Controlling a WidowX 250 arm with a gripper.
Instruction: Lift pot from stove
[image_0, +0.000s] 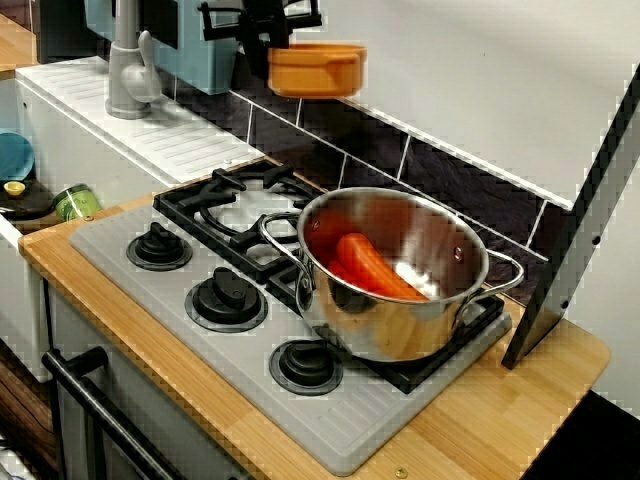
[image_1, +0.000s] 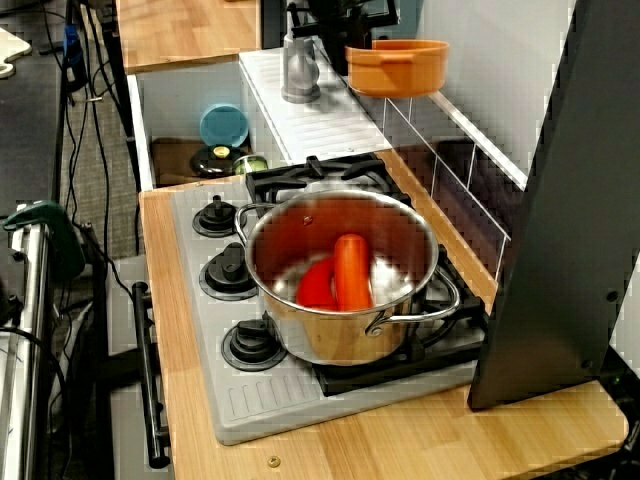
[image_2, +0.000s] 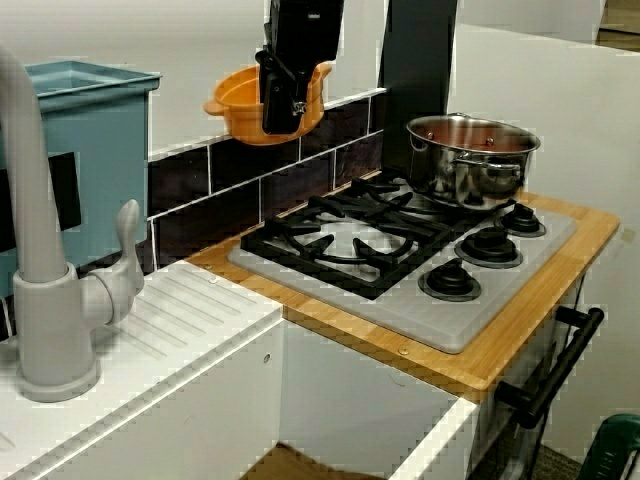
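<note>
A robot gripper (image_2: 285, 95) holds a small orange pot (image_0: 316, 69) in the air, clear of the toy stove (image_0: 300, 400).

The gripper is clamped on the pot's rim. Below it lies a bare black burner grate (image_2: 350, 240). Farther along the stove sits a large steel pot (image_1: 340, 275) with an orange carrot-like piece (image_1: 351, 270) inside.

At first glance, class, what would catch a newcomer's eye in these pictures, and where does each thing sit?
The small orange pot hangs in the air, gripped by the black gripper high above the tiled backsplash, clear of the stove. Next comes the large shiny steel pot on the stove's right burner grate, with red-orange toy food inside. A grey faucet stands on the white counter to the left.
</note>
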